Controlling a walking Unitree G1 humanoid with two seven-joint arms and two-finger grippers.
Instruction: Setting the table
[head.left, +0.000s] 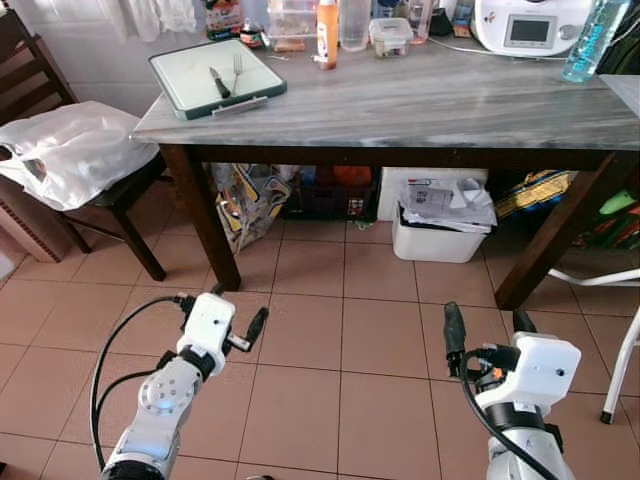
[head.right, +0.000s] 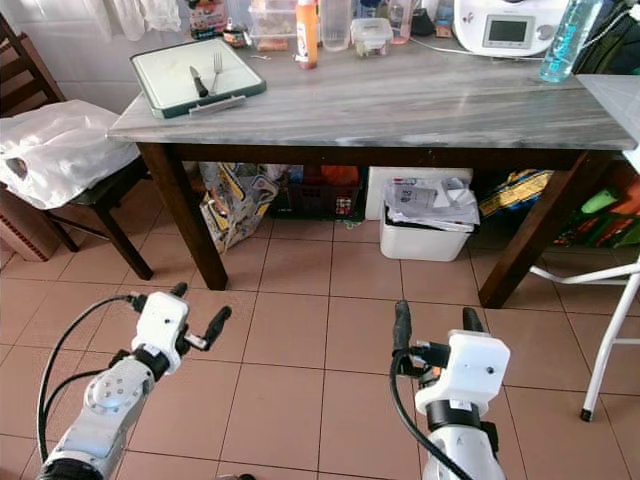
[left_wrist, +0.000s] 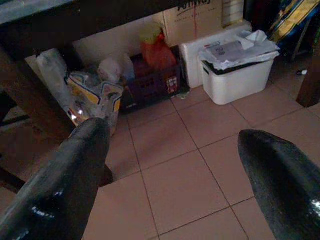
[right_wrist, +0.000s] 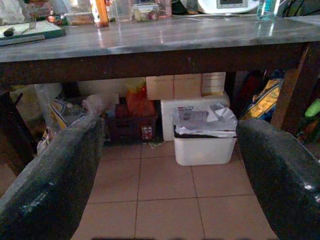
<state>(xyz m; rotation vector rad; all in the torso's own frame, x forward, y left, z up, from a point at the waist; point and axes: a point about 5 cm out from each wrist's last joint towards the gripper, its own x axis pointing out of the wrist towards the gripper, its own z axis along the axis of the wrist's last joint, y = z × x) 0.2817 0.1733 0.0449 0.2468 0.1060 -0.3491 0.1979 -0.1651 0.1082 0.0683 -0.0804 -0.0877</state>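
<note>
Both grippers are held at about table height over the tiled floor (head.left: 340, 330), short of the table (head.left: 420, 105): the left gripper (head.left: 236, 320) and the right gripper (head.left: 485, 335) each have their fingers spread, with nothing held. On the table's far left corner a green-rimmed tray (head.left: 217, 77) is seen, with a knife (head.left: 219, 82) and a fork (head.left: 237, 72) lying side by side in it. Under the table a white bin (head.left: 440, 225) full of papers is set.

— What do you count on the bench (head.left: 420, 105)?
— I count one tray (head.left: 190, 95), one knife (head.left: 219, 82), one fork (head.left: 237, 72), one orange bottle (head.left: 327, 33).
— Underneath?
— One white bin (head.left: 437, 240).
</note>
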